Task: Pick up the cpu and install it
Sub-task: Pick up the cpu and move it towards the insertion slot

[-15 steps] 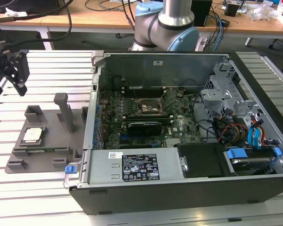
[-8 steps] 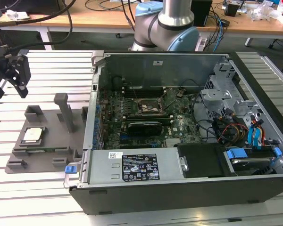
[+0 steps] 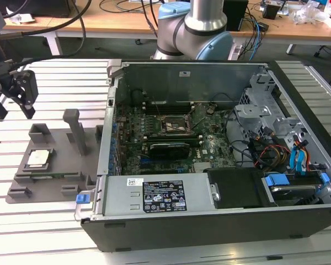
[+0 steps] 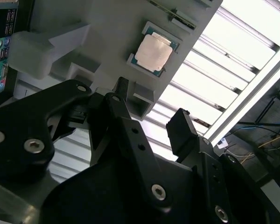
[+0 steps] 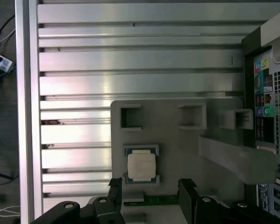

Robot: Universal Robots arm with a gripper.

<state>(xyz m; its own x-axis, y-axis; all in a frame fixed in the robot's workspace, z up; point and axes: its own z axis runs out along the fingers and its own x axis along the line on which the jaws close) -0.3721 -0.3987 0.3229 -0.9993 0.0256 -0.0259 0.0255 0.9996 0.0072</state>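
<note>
From where I stand this is the pick-up step, and nothing has been grasped yet. The cpu (image 3: pixel 37 158) lies flat, metal top up, in its square seat on the grey holder (image 3: pixel 51 186). The holder sits on the slatted bench (image 3: pixel 60 77), just beside the open computer (image 3: pixel 220 223) on the exterior view's left. The gripper (image 5: pixel 149 184) hangs above the holder near the chip, clear of it and carrying nothing. Its fingers (image 5: pixel 186 192) are spread wide, wider than the chip. In the first wrist view the chip sits just ahead of the gap between them, a little to one side of its middle. The socket (image 3: pixel 175 126) on the board inside the case looks bare. To my eye the grasp calls for centring that gap over the chip, squaring the fingers to its edges, and meeting the thin rim without tipping it in the seat.
</note>
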